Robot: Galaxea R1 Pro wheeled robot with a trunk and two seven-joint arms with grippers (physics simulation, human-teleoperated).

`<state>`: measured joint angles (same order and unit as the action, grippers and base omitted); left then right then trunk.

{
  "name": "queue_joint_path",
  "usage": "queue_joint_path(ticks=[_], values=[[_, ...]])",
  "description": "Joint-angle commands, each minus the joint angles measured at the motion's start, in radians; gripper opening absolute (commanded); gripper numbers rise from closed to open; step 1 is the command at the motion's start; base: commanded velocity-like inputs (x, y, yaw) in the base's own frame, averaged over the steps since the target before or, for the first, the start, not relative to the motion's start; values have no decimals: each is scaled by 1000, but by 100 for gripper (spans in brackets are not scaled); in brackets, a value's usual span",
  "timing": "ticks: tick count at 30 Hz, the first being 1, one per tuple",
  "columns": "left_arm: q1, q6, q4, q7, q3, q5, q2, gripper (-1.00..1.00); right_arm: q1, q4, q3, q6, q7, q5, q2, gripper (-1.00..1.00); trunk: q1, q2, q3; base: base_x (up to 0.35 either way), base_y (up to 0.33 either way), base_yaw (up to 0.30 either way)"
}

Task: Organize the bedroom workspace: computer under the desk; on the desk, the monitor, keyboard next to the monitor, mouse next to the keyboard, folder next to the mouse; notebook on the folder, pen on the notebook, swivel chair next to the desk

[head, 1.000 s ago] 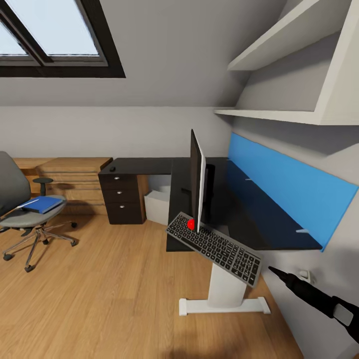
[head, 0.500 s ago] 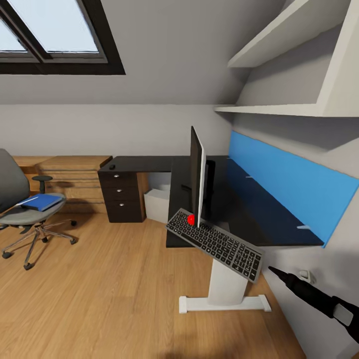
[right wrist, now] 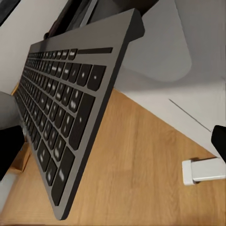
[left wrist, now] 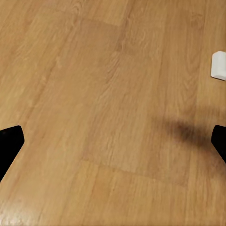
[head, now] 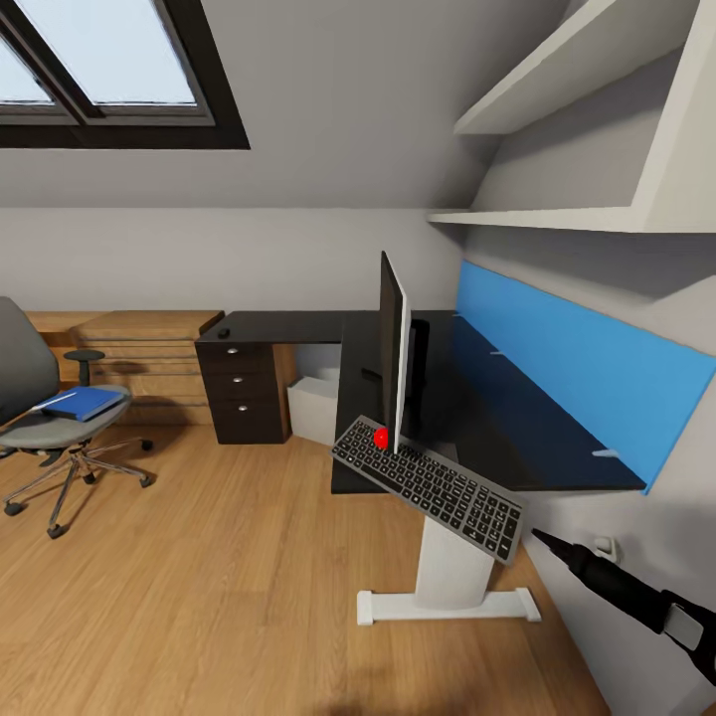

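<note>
The black desk [head: 497,418] carries the monitor [head: 394,348], seen edge-on. The keyboard [head: 430,488] lies tilted at the monitor's foot, its near end hanging past the desk's front edge. Over the drawer unit sits the small black mouse [head: 225,333]. The light-grey computer [head: 316,403] stands under the desk. At the left, the swivel chair [head: 30,378] holds the blue folder [head: 88,403], with a thin white pen [head: 55,404] on it. My right gripper [head: 545,542] is open, just short of the keyboard [right wrist: 61,122]. My left gripper [left wrist: 113,141] is open over bare floor.
A blue upright panel [head: 577,363] lines the wall behind the desk, with white shelves [head: 597,224] above it. A light-wood drawer chest [head: 139,358] stands behind the chair. The desk's white foot [head: 447,605] rests on the wood floor [head: 219,597], and a wall socket [head: 607,547] is beside my right arm.
The head camera tipped slightly, shifting the whole picture. My right gripper has crept a little toward the keyboard's overhanging end. Nothing else has moved.
</note>
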<state>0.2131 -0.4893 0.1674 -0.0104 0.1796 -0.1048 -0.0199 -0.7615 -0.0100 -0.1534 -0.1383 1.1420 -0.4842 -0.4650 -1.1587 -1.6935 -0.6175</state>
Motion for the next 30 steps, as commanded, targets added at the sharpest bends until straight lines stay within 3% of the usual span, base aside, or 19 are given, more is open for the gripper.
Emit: queue_joint_path(ticks=[1, 17, 25, 30], values=[[0, -3, -1, -1, -3, -10, 0, 100, -1, -1, -8, -10, 12, 3, 0, 100, 0, 0, -1, 0, 0, 0], [1, -3, -1, -2, -3, -10, 0, 100, -1, -2, -6, -12, 152, 4, -2, 100, 0, 0, -1, 0, 0, 0], [1, -3, -1, -2, -3, -10, 0, 100, -1, -2, -7, -12, 168, 3, -3, 100, 0, 0, -1, 0, 0, 0], [1, -3, -1, 0, -2, -11, -13, 100, 2, -5, 27, -40, 140, -25, 25, 100, 0, 0, -1, 0, 0, 0]])
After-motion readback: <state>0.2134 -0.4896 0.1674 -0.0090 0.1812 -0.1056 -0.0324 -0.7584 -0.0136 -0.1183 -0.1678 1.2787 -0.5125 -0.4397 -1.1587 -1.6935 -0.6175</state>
